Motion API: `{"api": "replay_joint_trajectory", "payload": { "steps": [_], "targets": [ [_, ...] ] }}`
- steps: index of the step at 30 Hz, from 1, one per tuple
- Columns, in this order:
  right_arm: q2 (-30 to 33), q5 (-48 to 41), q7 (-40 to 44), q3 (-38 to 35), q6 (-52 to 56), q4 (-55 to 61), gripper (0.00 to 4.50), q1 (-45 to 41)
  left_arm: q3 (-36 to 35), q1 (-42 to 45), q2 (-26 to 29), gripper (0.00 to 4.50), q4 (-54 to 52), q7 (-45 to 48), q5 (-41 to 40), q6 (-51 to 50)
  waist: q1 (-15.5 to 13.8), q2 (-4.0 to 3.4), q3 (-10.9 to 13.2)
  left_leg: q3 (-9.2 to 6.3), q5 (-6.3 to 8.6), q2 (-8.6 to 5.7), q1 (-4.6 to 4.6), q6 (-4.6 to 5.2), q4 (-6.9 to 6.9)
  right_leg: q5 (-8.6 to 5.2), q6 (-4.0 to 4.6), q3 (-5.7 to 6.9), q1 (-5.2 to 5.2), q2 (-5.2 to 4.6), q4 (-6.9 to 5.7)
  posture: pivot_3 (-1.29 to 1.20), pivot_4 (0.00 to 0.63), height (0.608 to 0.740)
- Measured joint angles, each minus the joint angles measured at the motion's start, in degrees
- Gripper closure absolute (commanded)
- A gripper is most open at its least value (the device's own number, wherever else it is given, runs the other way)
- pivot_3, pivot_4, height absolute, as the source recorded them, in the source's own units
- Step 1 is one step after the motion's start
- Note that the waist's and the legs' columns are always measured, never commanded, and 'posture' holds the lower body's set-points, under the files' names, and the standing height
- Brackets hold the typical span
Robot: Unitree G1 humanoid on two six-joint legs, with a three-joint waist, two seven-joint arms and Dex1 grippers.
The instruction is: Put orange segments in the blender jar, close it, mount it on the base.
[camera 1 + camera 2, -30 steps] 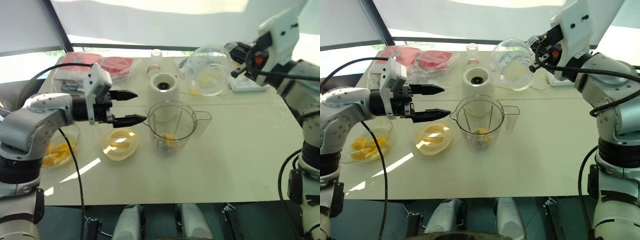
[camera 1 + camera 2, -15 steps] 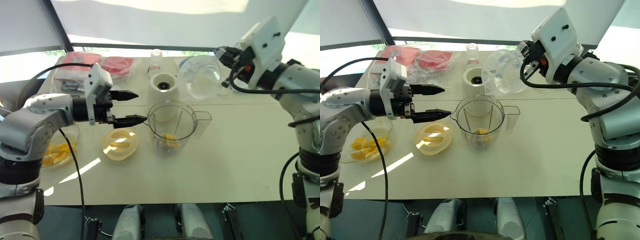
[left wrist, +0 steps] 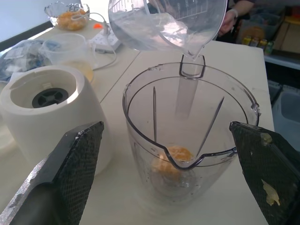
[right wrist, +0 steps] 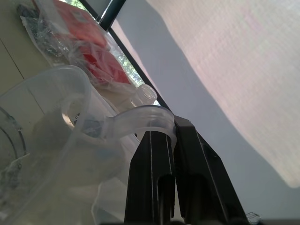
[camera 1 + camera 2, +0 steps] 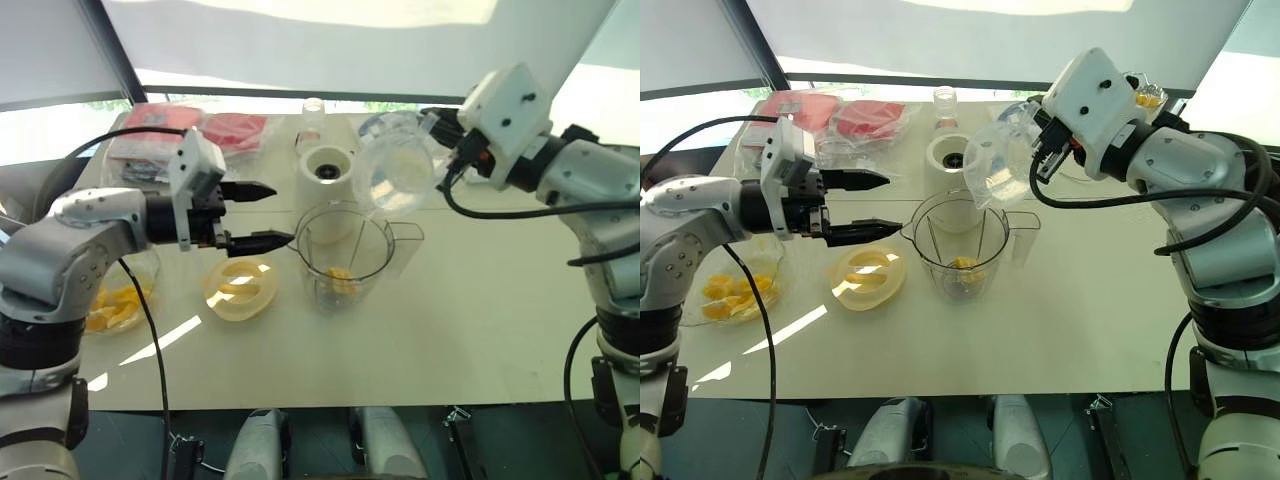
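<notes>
Matte cream tabletop [image 5: 480, 320] carries a clear plastic jar [image 5: 343, 255] at centre, with orange segments [image 3: 171, 159] lying at its bottom. Just behind it stands the white cylindrical base [image 5: 327, 175]. A translucent yellowish ring-shaped lid [image 5: 240, 287] lies to the jar's left. The left gripper [image 5: 280, 213] hangs beside the jar's rim, its 2 textured black fingers spread wide and empty. The right gripper [image 4: 169, 140] is clamped on the curved handle of a clear pitcher [image 5: 395, 170], tilted spout-down above the jar.
</notes>
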State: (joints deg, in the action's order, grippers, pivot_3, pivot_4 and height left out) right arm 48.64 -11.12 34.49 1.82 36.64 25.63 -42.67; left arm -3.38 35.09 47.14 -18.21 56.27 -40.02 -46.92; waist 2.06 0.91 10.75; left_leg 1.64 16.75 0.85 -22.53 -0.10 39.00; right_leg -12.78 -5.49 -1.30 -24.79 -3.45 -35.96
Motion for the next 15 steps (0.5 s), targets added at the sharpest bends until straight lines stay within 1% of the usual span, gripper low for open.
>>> {"api": "replay_joint_trajectory", "payload": {
  "steps": [15],
  "targets": [
    [0.0, 6.6, 2.0, 1.2, -6.8, -0.2, 4.47, 0.3, 0.2, -0.2, 0.0, 0.0, 0.0, 0.0, 0.0, 0.0, 0.0, 0.0, 0.0, 0.0, 0.0, 0.0, 0.0, 0.0, 0.0, 0.0, 0.0, 0.0, 0.0, 0.0, 0.0, 0.0, 0.15, 0.74]
  ]
}}
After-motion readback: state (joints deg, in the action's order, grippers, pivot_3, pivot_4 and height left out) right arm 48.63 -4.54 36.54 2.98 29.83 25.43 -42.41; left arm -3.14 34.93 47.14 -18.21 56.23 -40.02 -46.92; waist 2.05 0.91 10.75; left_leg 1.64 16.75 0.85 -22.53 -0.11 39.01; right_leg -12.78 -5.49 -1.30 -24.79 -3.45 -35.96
